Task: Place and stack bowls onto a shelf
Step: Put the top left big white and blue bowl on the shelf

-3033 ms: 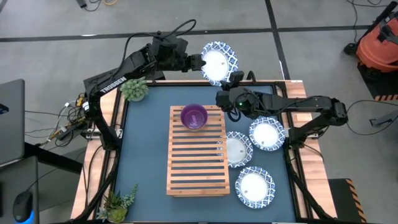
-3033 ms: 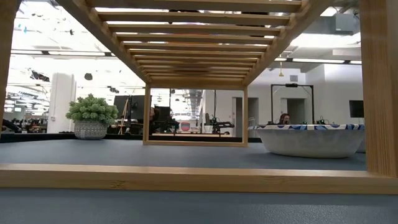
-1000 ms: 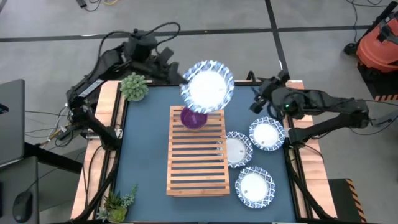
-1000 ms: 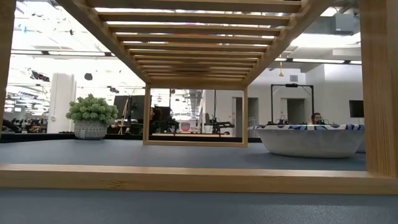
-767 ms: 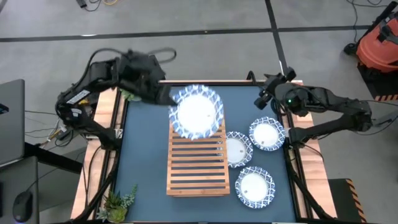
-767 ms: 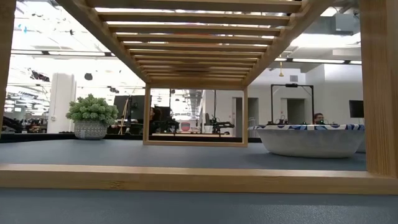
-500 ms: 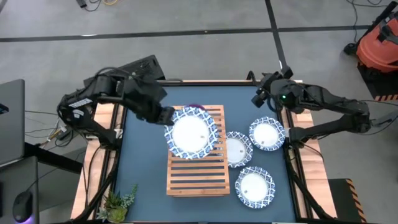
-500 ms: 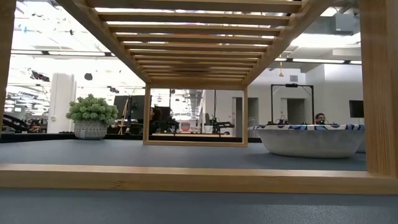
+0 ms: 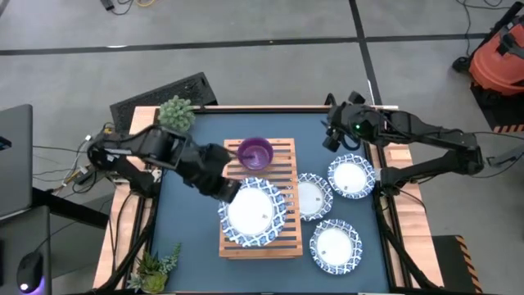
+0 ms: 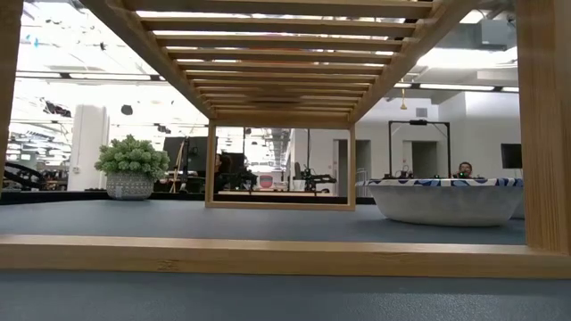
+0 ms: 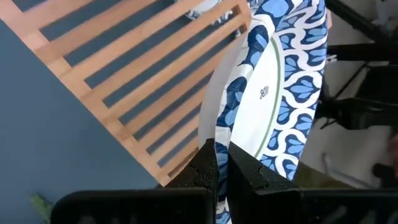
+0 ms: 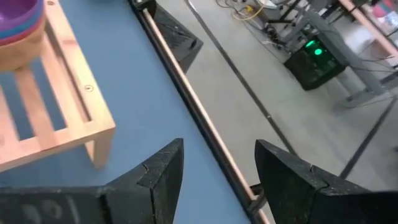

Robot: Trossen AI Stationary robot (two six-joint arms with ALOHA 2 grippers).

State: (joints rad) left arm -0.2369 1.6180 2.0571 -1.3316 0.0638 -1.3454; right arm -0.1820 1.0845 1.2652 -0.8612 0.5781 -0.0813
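One white dish [image 9: 250,212] clamped by its rim in left pincer [image 9: 230,190], hovering over shelf [image 9: 281,164] near end, purple bowl [image 9: 255,152] beyond; right pincer [image 12: 214,168] apart, idle.

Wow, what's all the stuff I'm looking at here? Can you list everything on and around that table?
Shelf: one, light wood slats, middle of the dark blue table.
Purple bowl: one, on the shelf's far end.
Held dish: one, white with blue patterned rim, over the shelf's near end, gripped by its rim.
Dishes on the table: three, white with blue rims, right of the shelf; the nearest one is against the shelf's edge.
Potted plants: two, green, at the far-left and near-left table corners.
Vacuum cleaner: one, orange, on the floor at far right.
Left pincer: shut on the held dish's rim.
Right pincer: open, empty, above the table's far-right corner.
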